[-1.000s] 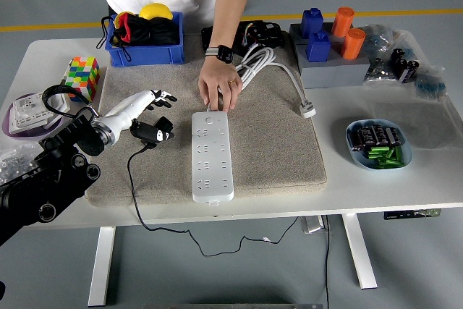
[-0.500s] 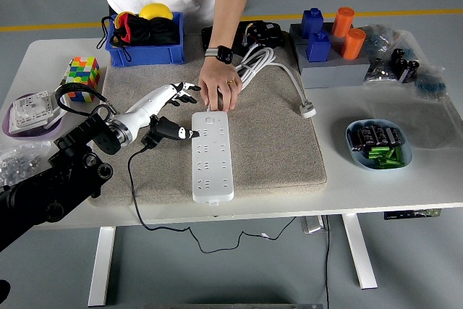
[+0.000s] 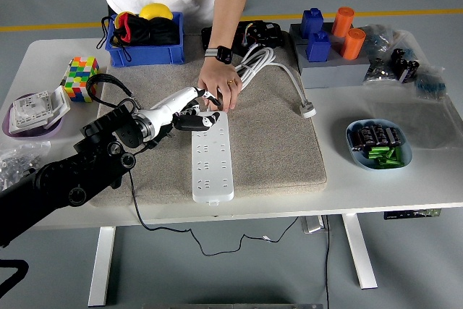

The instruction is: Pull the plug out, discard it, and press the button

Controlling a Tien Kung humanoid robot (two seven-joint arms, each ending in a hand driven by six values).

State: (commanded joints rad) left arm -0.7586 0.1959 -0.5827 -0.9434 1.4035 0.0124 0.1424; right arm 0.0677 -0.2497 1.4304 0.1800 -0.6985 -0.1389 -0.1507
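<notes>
A white power strip (image 3: 213, 161) lies lengthwise on the grey mat (image 3: 275, 142). My left hand (image 3: 201, 106) hovers over the strip's far end, its white fingers stretched toward the button area. A black plug (image 3: 189, 123) lies on the mat and isn't gripped. The plug's thin black cable (image 3: 134, 189) trails off the table's front edge. A person's hand (image 3: 219, 85) presses down on the strip's far end, almost touching my fingers. My right arm is out of view.
A blue bin (image 3: 145, 54) stands at the mat's far left corner, with a Rubik's cube (image 3: 81, 77) to its left. The strip's white cord (image 3: 278, 70) coils at the back. A blue bowl (image 3: 378, 144) of batteries sits on the right.
My left hand has travelled right from the mat's left side to the strip's far end, and the black plug has stayed behind on the mat. The person's hand has stayed put.
</notes>
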